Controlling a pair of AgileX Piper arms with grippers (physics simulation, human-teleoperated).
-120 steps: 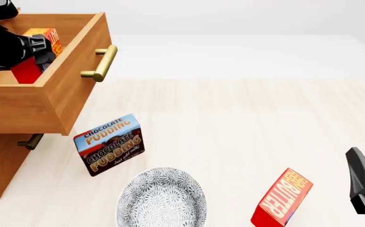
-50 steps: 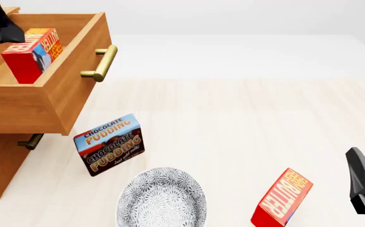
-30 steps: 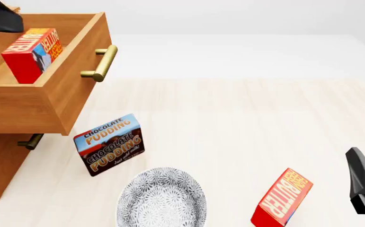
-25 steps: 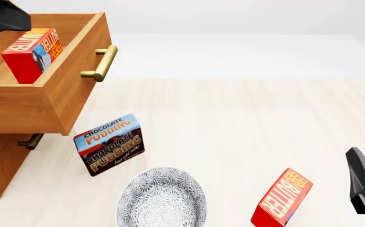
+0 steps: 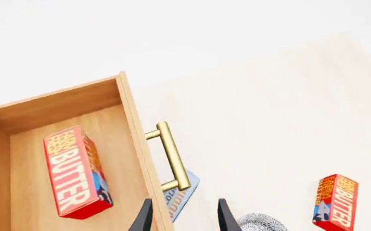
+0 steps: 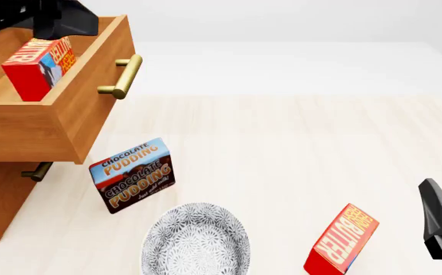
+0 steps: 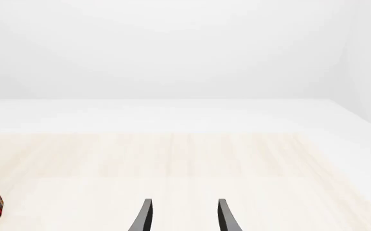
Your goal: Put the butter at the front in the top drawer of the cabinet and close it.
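Left gripper (image 6: 75, 23) has moved away from the butter (image 6: 39, 66).

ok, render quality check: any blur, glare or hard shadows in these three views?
Front view: sharp and evenly lit; only a faint soft shadow beside the brown-and-blue Chocolate Pudding box; the brass bar handle shows a mild sheen. Left wrist view: crisp lettering on the small red butter carton in the honey-brown wooden top drawer, no glare. Right wrist view: washed-out pale backdrop, no blur.
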